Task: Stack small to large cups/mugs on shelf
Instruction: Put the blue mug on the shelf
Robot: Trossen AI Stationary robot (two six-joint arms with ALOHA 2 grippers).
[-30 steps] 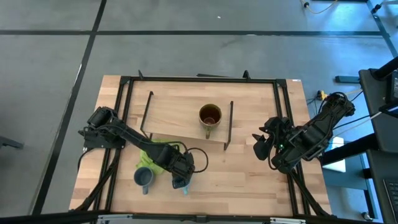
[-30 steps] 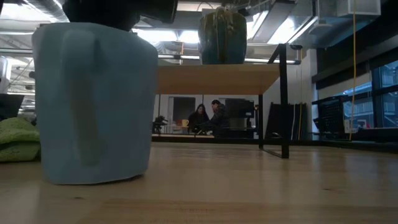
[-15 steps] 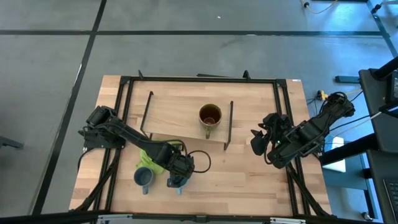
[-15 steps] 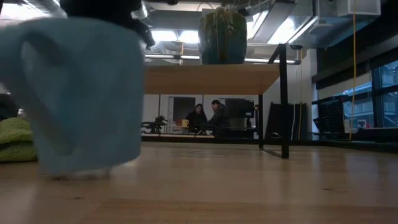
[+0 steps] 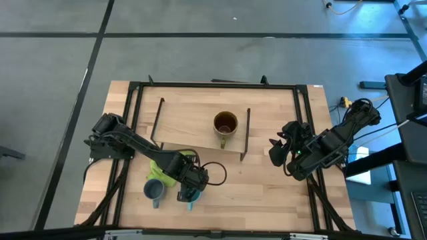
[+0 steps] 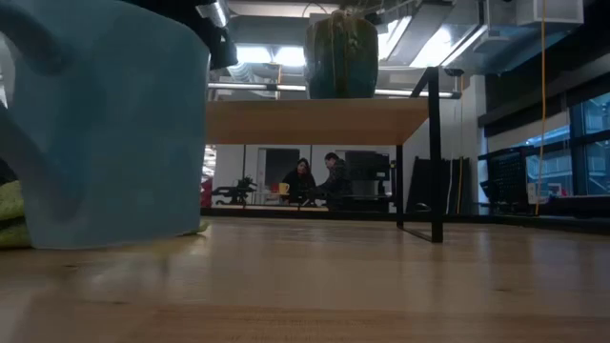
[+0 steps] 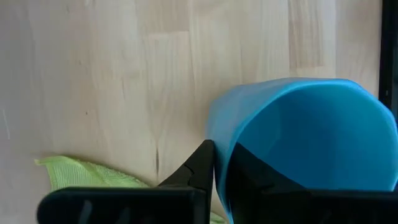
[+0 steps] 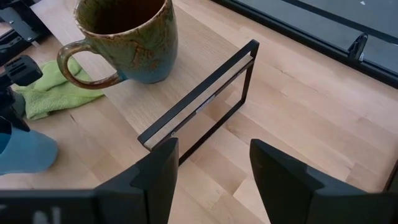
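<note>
My left gripper (image 5: 189, 189) is shut on the bright light-blue mug (image 7: 298, 137) near the table's front, and the mug fills the left of the low view (image 6: 105, 124). The small grey-blue mug (image 5: 154, 191) stands upright on the table just left of it. The olive-brown mug (image 5: 225, 125) stands upright on the light-wood shelf board (image 5: 193, 123), also seen in the low view (image 6: 341, 52) and the right wrist view (image 8: 127, 43). My right gripper (image 8: 214, 180) is open and empty, right of the shelf (image 5: 275, 153). My left gripper pinches the light-blue mug's rim wall (image 7: 219, 149), one finger outside (image 7: 200, 169) and one inside (image 7: 252, 171). The fingers come from above, pointing down. In the low view the mug hangs roughly upright, its base (image 6: 105, 238) just off the table, its handle (image 6: 33, 143) on the left side.
A lime-green cloth (image 5: 171, 167) lies between the shelf and the two small mugs. The shelf's black rod legs (image 5: 245, 133) stand at both its ends. A black frame (image 5: 213, 85) runs around the tabletop. Bare wood lies between the shelf and my right gripper.
My left gripper has raised the light-blue mug off the table and carried it a little toward the table's left edge, toward the grey-blue mug. The mug has barely turned, and its handle still faces the table's near edge.
</note>
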